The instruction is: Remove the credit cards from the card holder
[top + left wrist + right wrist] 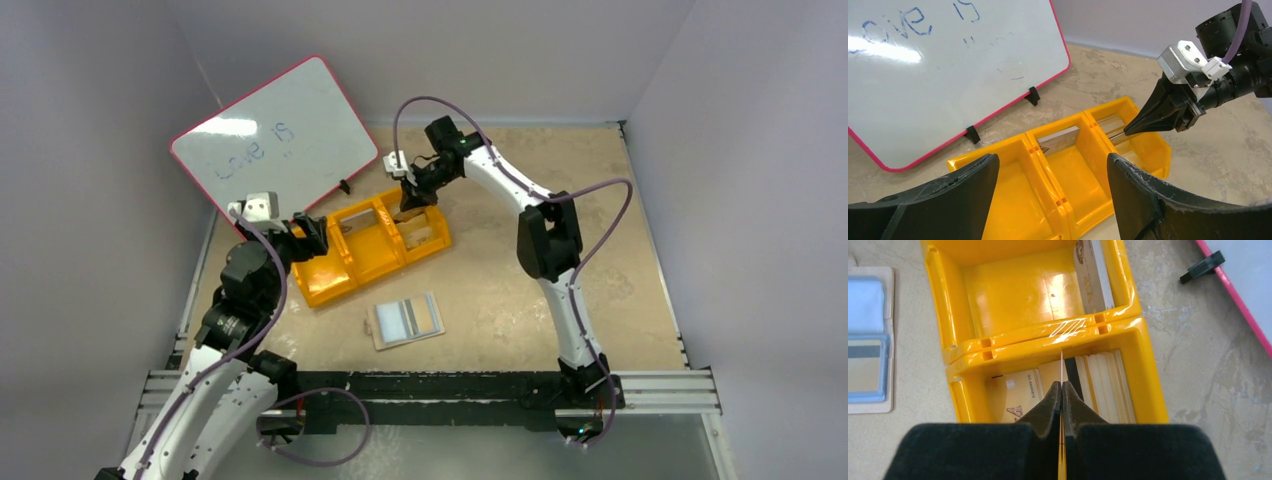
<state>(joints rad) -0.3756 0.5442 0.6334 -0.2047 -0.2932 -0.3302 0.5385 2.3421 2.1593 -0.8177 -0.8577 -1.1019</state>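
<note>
The card holder (408, 320) lies open and flat on the table in front of the yellow bin, and one of its light-blue panels (865, 371) shows a tan card with a dark stripe. My right gripper (1062, 385) is shut on a thin credit card (1062, 365) seen edge-on, held upright over the bin's right compartment (1148, 390). Several tan cards (1108, 385) lie in that compartment. More cards (1060, 140) lean in the middle compartment. My left gripper (1050, 165) stands open and empty above the bin's left end.
The yellow three-compartment bin (330, 275) sits mid-table, tilted. A pink-rimmed whiteboard (275, 130) leans on black feet (1033, 96) behind it at the back left. Grey walls enclose the table on three sides.
</note>
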